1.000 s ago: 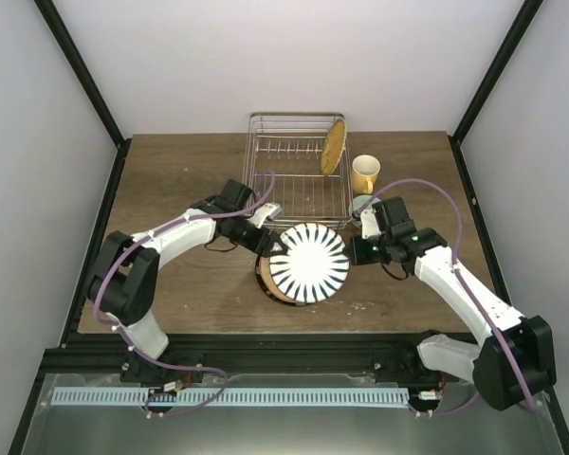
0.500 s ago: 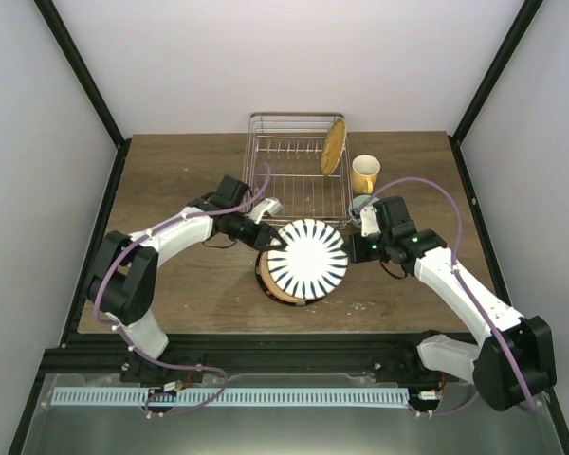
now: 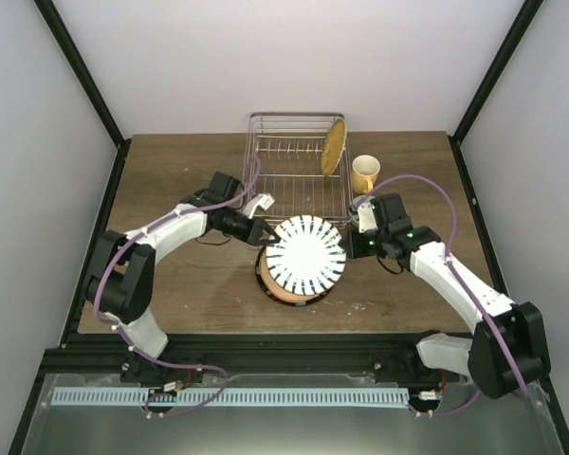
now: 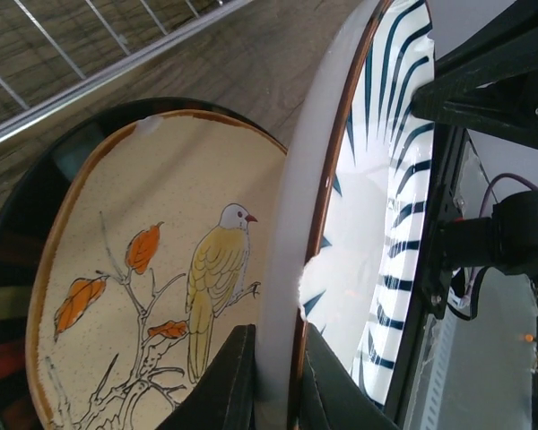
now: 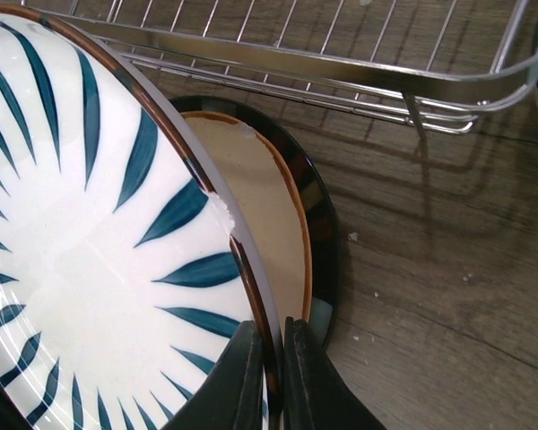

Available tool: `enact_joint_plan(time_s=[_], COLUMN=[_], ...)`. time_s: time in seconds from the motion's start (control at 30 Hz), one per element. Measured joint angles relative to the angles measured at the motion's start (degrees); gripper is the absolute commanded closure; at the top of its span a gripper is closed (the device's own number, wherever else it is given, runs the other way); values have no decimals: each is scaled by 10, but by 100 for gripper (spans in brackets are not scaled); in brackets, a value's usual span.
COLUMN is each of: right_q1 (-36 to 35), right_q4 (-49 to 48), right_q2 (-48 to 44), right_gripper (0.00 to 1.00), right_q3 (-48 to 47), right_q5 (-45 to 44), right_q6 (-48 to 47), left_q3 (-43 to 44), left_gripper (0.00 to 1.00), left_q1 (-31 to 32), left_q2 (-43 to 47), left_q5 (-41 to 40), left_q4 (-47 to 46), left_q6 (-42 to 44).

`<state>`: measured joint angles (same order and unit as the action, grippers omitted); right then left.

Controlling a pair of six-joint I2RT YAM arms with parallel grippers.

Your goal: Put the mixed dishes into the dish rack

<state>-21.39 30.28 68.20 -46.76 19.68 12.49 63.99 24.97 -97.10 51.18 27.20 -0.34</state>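
While the striped plate hangs tilted above the dark-rimmed plate, just before the dish rack, the left gripper and right gripper flank it. Left wrist: jaws pinch its rim. Right wrist: jaws clamp the opposite rim.

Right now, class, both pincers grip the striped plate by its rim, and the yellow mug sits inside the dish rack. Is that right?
No. The yellow mug stands on the table outside the dish rack, by its right side, as the top external view shows. The rest holds.
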Motion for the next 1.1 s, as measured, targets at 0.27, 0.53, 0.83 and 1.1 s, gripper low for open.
enact_joint_plan(time_s=[0.27,0.53,0.83,1.1], right_q1=[8,11,11,37], right_q4=[-56,-116,-194,-245], right_q2=[49,58,48,48], right_gripper=[91,66,49,83], right_q3=[0,0,-1,-1], right_q5=[40,91,197,282], right_q6=[-10,14,35,53], left_q3=[0,0,6,14], left_gripper=[100,100,100,100], left_q1=[-14,-29,-24,-33], left_q2=[9,35,81,101], left_q5=[-18,-23,26,40], left_q4=[10,16,8,13], left_q6=[-12,-24,-45,-53])
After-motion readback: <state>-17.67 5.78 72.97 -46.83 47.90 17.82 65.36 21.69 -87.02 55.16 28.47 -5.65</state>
